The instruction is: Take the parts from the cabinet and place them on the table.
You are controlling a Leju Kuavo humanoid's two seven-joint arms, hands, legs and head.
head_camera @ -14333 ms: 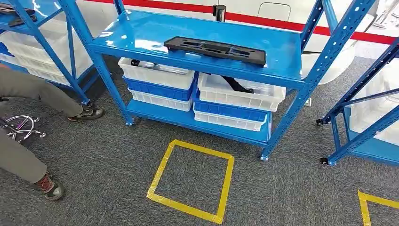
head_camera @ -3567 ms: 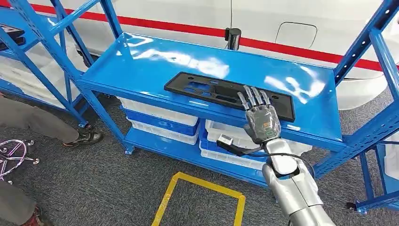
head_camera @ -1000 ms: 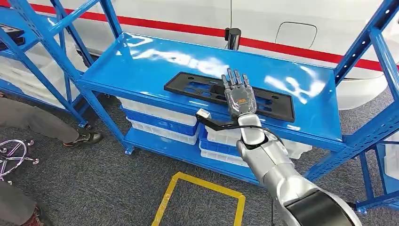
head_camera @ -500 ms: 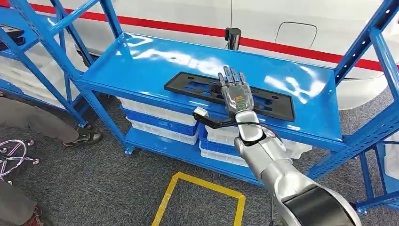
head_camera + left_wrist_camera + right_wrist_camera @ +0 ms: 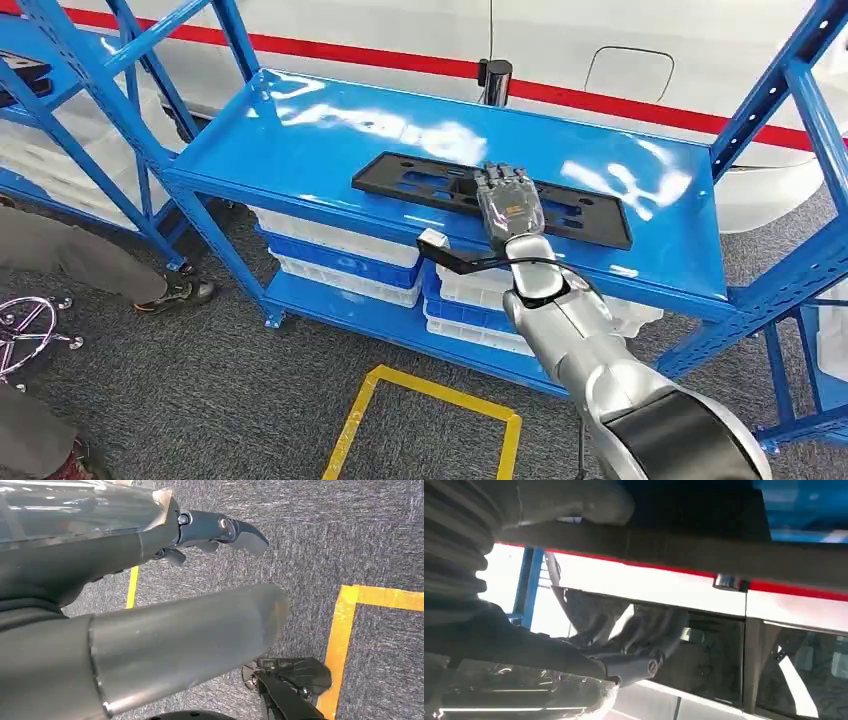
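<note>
Hand point(image 5: 507, 203) sits mid-plate point(image 5: 412, 185), fingers curling over its far edge – grip not confirmed – close fully, then lift level off shelf point(image 5: 300, 130).

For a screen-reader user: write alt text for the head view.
The robot's right hand rests on a long black plastic part lying on the top of a blue metal shelf. White and blue bins sit below, and yellow tape marks the grey carpet.
</note>
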